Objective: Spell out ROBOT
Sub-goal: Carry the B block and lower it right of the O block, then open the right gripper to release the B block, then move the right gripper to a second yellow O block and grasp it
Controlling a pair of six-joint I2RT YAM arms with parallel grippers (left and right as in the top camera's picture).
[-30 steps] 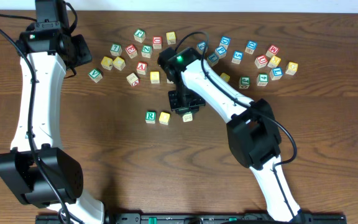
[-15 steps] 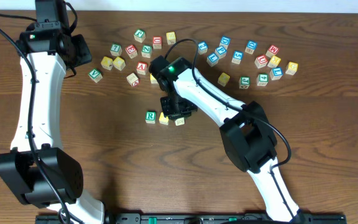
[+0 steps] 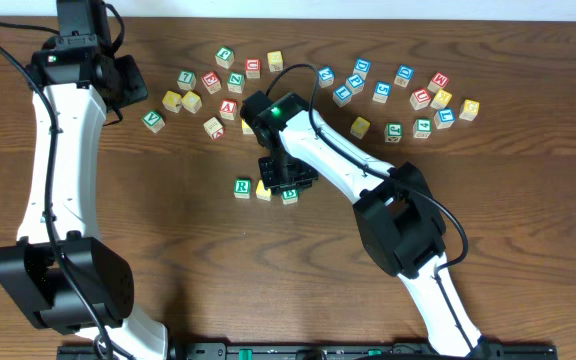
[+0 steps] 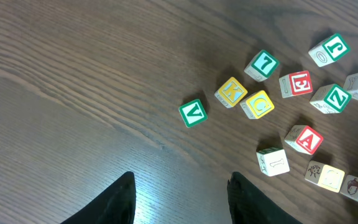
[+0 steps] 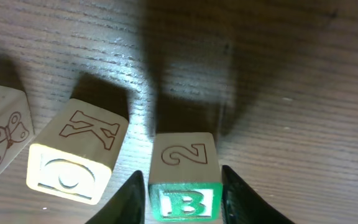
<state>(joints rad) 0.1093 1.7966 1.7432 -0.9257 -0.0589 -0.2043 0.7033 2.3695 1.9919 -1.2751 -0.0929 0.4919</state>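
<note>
A short row lies at mid-table: the green R cube (image 3: 242,187), a yellow-faced cube (image 3: 264,189), and the green B cube (image 3: 289,196) just to its right. My right gripper (image 3: 288,184) hangs over the B cube. In the right wrist view the B cube (image 5: 185,155) rests on the wood between my fingertips (image 5: 137,186), with a thin gap on each side, so the right gripper (image 5: 183,182) is open. The yellow-faced cube (image 5: 73,163) sits a little askew beside it. My left gripper (image 4: 179,199) is open over bare wood at the far left.
Several loose letter cubes are scattered across the far side of the table (image 3: 368,215), from a green V cube (image 3: 153,121) to a yellow one (image 3: 469,108). Red-lettered cubes such as A (image 3: 229,107) lie among them.
The right gripper carried the B cube left and set it down beside the yellow-faced cube. Its jaws have loosened from the cube. The left arm has not moved.
</note>
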